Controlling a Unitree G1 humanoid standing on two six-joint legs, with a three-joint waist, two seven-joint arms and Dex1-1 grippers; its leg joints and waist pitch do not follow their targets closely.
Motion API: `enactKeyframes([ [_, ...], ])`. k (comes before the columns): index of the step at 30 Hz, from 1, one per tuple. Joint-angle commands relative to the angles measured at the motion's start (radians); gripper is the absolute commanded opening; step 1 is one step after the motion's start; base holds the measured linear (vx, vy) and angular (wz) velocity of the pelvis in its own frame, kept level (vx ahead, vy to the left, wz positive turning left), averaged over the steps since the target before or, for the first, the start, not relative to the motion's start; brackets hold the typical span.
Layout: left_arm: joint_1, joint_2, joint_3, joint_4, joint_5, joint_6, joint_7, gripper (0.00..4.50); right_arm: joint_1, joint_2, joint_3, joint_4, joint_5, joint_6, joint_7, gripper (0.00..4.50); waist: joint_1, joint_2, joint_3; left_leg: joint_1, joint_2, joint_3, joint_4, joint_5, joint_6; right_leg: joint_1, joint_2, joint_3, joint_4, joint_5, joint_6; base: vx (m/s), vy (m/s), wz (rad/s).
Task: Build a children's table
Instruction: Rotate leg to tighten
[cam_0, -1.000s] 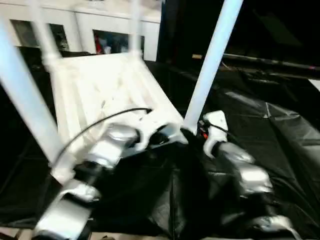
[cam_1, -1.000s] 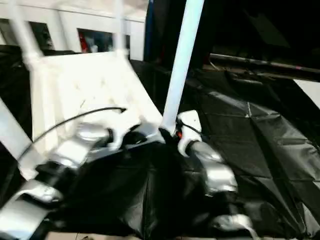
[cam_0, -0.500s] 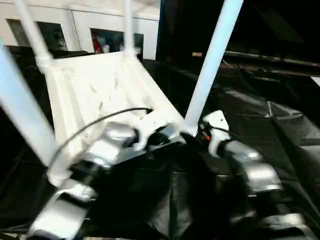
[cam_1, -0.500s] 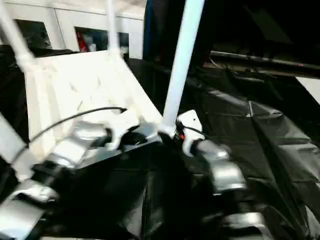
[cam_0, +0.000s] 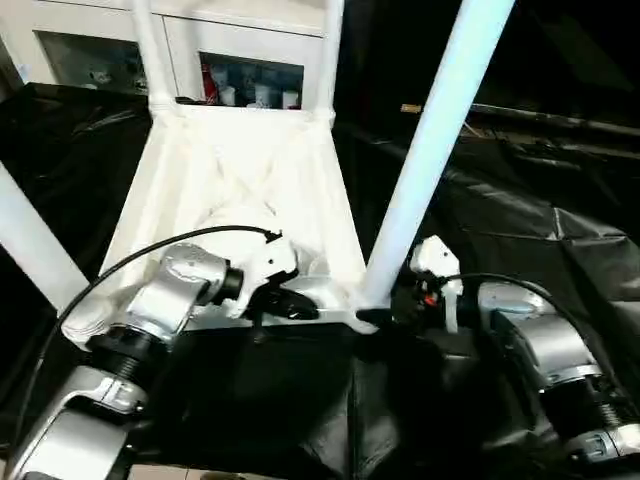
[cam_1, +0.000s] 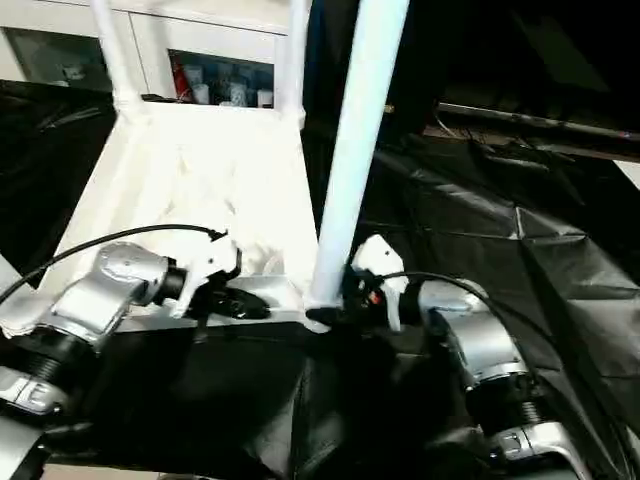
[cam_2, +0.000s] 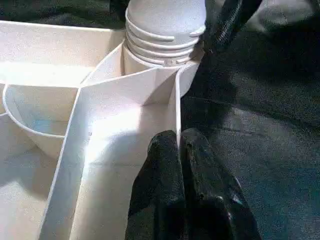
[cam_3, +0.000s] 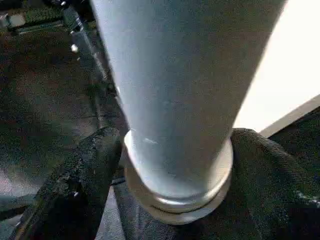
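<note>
Lying upside down on a black-covered bench (cam_0: 520, 230), ribbed underside up, all white plastic: the children's table (cam_0: 240, 190). Standing up from the corner sockets, four long round tube legs: near right leg (cam_0: 430, 160) tall and close to the camera, near left leg (cam_0: 30, 240) crossing the left edge, two far legs (cam_0: 150, 50) rising at the far corners. Showing in the left wrist view, thin upright ribs meeting at a round socket, with the near right leg's ringed collar (cam_2: 165, 30) seated in it. No readable writing or brand marks anywhere on the plastic.

Clamped on the thin near edge wall of the top, just left of the near right leg: left end effector (cam_2: 178, 150), one black finger on each side of the rib. Closed around the base of the near right leg at its collared end: right end effector (cam_3: 175, 165), black fingers (cam_3: 80, 175) pressing both sides of the tube. Reaching in from the near side, both silver forearms, a black cable looping over the left one.

Beyond the far end, white cabinets (cam_0: 240, 60) with small coloured items on a shelf.
</note>
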Motion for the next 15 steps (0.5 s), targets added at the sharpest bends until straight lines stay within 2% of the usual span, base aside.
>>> enactKeyframes([
  [1,0.017,-0.006,-0.031,0.006,0.007,-0.001,-0.024,0.00,-0.003,-0.004,0.008,-0.004,-0.004,0.003,0.004,3.34,-0.002,0.002,-0.050,0.003,0.028,-0.001,-0.071,-0.132,0.046,0.050,-0.050,0.046,-0.060,-0.125,-0.237,0.000,0.000,0.00],
  [2,0.017,-0.006,-0.031,0.006,0.007,-0.001,-0.024,0.00,-0.003,-0.004,0.008,-0.004,-0.004,0.003,0.004,3.32,-0.002,0.003,-0.050,0.004,0.029,-0.001,-0.071,-0.129,0.045,0.049,-0.050,0.046,-0.060,-0.122,-0.238,0.000,0.000,0.00],
  [3,0.017,-0.008,-0.028,0.012,0.008,-0.003,-0.011,0.00,-0.003,0.006,0.006,-0.004,0.001,0.013,-0.006,3.21,-0.002,-0.002,-0.050,0.003,0.028,-0.001,-0.070,-0.124,0.048,0.049,-0.049,0.046,-0.058,-0.116,-0.239,0.000,0.000,0.00],
  [4,0.017,-0.008,-0.029,0.012,0.008,-0.003,-0.010,0.00,-0.003,0.007,0.007,-0.004,0.002,0.014,-0.007,2.96,-0.002,0.000,-0.050,0.003,0.028,-0.001,-0.071,-0.125,0.048,0.049,-0.050,0.046,-0.059,-0.120,-0.238,0.000,0.000,0.00],
  [5,0.017,-0.012,-0.026,0.014,0.010,-0.004,0.003,0.00,0.003,0.015,0.009,-0.009,0.004,0.020,-0.011,2.96,-0.003,-0.003,-0.050,0.004,0.028,0.000,-0.070,-0.125,0.048,0.048,-0.049,0.046,-0.059,-0.121,-0.237,0.000,0.000,0.00],
  [10,0.012,-0.034,-0.024,0.035,0.025,-0.011,0.057,0.00,0.035,0.051,-0.009,-0.038,0.038,0.046,-0.043,2.79,-0.002,0.000,-0.048,0.004,0.029,-0.002,-0.074,-0.157,0.035,0.047,-0.050,0.047,-0.066,-0.169,-0.220,0.000,0.000,0.00],
  [11,0.008,-0.043,-0.023,0.046,0.036,-0.016,0.088,0.00,0.042,0.061,-0.015,-0.040,0.040,0.046,-0.063,2.78,0.000,-0.001,-0.048,0.007,0.030,-0.002,-0.074,-0.169,0.029,0.045,-0.051,0.046,-0.068,-0.185,-0.215,0.000,0.000,0.00],
  [12,-0.008,-0.076,-0.013,0.077,0.057,-0.012,0.175,0.00,0.049,0.099,-0.035,-0.017,0.019,0.039,-0.159,2.78,0.000,-0.001,-0.046,0.006,0.030,-0.002,-0.075,-0.180,0.024,0.043,-0.050,0.047,-0.071,-0.200,-0.210,0.000,0.000,0.00],
  [14,-0.017,-0.099,-0.007,0.093,0.066,-0.007,0.225,0.00,0.052,0.123,-0.045,-0.002,0.007,0.036,-0.217,2.78,0.001,-0.001,-0.045,0.010,0.029,-0.001,-0.076,-0.197,0.012,0.039,-0.050,0.047,-0.075,-0.230,-0.203,0.000,0.000,0.00],
  [15,-0.031,-0.141,0.000,0.116,0.075,0.007,0.296,0.00,0.055,0.165,-0.060,0.023,-0.015,0.036,-0.316,2.77,-0.002,0.000,-0.043,0.006,0.028,-0.005,-0.080,-0.224,-0.007,0.039,-0.052,0.046,-0.081,-0.297,-0.181,0.000,0.000,0.00],
])
